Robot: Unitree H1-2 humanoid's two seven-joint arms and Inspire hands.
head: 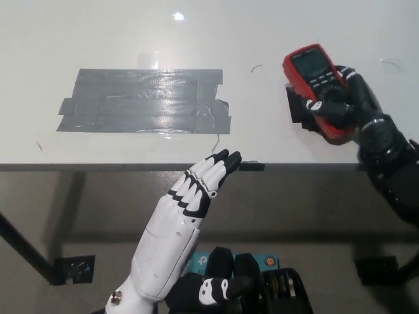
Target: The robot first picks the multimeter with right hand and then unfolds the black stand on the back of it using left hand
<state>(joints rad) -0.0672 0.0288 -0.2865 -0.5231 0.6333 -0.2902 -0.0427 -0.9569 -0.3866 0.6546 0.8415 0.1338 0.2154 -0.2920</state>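
A red multimeter with a dark screen and dial face up lies over the black tape square at the table's right. My black right hand wraps its lower right side, fingers closed across the face. Its back and the black stand are hidden. My white left hand hovers at the table's front edge, fingers straight and together, holding nothing, well to the left of the multimeter.
A big patch of grey tape covers the white table's middle left. The table's front edge runs across the picture's middle; below it lie the floor and a black table leg.
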